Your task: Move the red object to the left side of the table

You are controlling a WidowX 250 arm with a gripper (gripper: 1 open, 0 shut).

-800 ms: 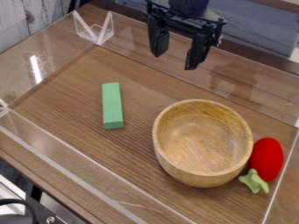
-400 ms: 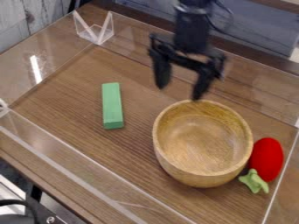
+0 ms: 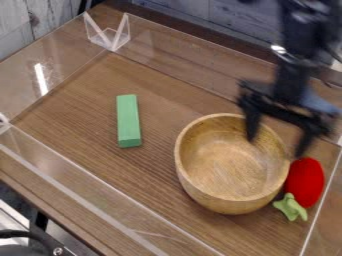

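The red object [image 3: 306,183], a rounded toy fruit with a light-green leafy end, lies on the table [image 3: 80,110] at the right edge, just right of the wooden bowl [image 3: 230,165]. My gripper [image 3: 282,128] hangs open above the bowl's far right rim, its dark fingers [image 3: 253,122] spread wide with nothing between them. It stands a little up and to the left of the red object and does not touch it.
A green rectangular block [image 3: 128,120] lies left of the bowl. Clear acrylic walls [image 3: 40,75] edge the tabletop, with a folded clear piece [image 3: 106,33] at the far left corner.
My gripper has travelled from the far middle of the table toward the right and nearer, coming over the bowl's right rim. It stayed open. Nothing else moved.
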